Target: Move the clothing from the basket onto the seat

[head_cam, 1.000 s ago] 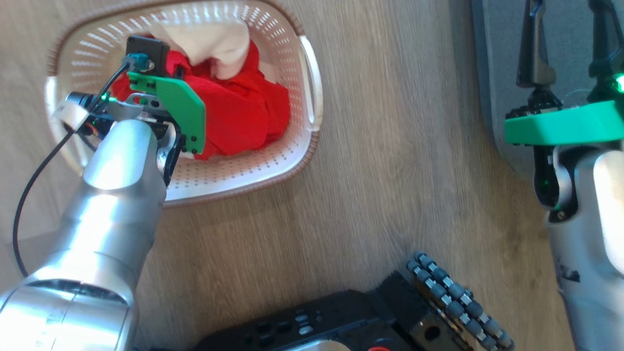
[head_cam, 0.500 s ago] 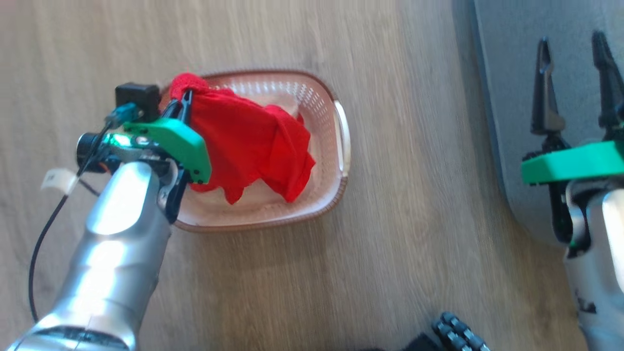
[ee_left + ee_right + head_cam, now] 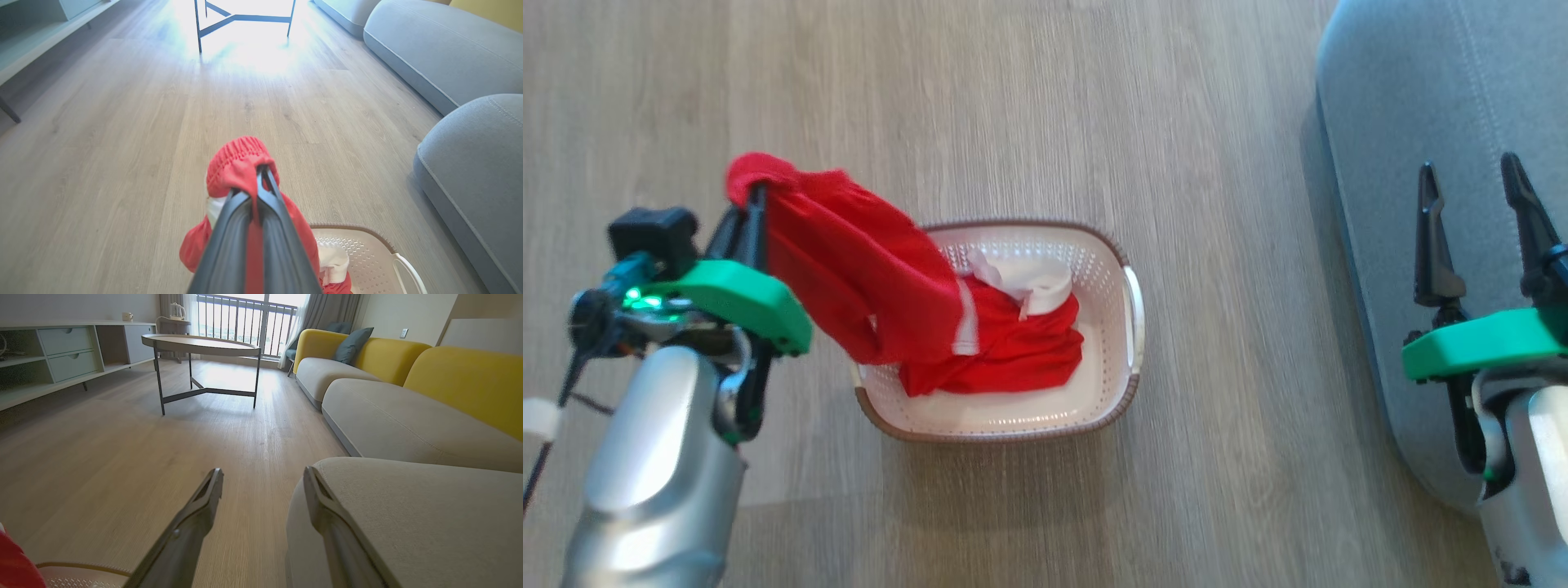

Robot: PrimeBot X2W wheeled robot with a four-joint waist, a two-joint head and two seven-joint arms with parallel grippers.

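Observation:
My left gripper (image 3: 754, 196) is shut on a red garment (image 3: 866, 278) with white stripe trim, lifted above the left rim of the white basket (image 3: 1129, 343). In the left wrist view its fingers (image 3: 261, 192) pinch the gathered red waistband (image 3: 239, 163). More red clothing (image 3: 1013, 351) with a white cloth part (image 3: 1037, 282) lies inside the basket. My right gripper (image 3: 1470, 196) stands open and holds nothing over the edge of the grey seat (image 3: 1421, 90), at the right. The right wrist view shows its fingers (image 3: 204, 498) spread wide, with the seat (image 3: 408, 514) beside them.
Wooden floor (image 3: 1094, 106) surrounds the basket. Ahead stand a round metal-legged table (image 3: 200, 345), a low pale cabinet (image 3: 61, 351) on the left, and a sofa with grey cushions and yellow backs (image 3: 408, 375) on the right.
My left gripper has lifted the red garment up out of the basket. The head camera has risen, so the basket looks smaller and lower in view. The right gripper stays open.

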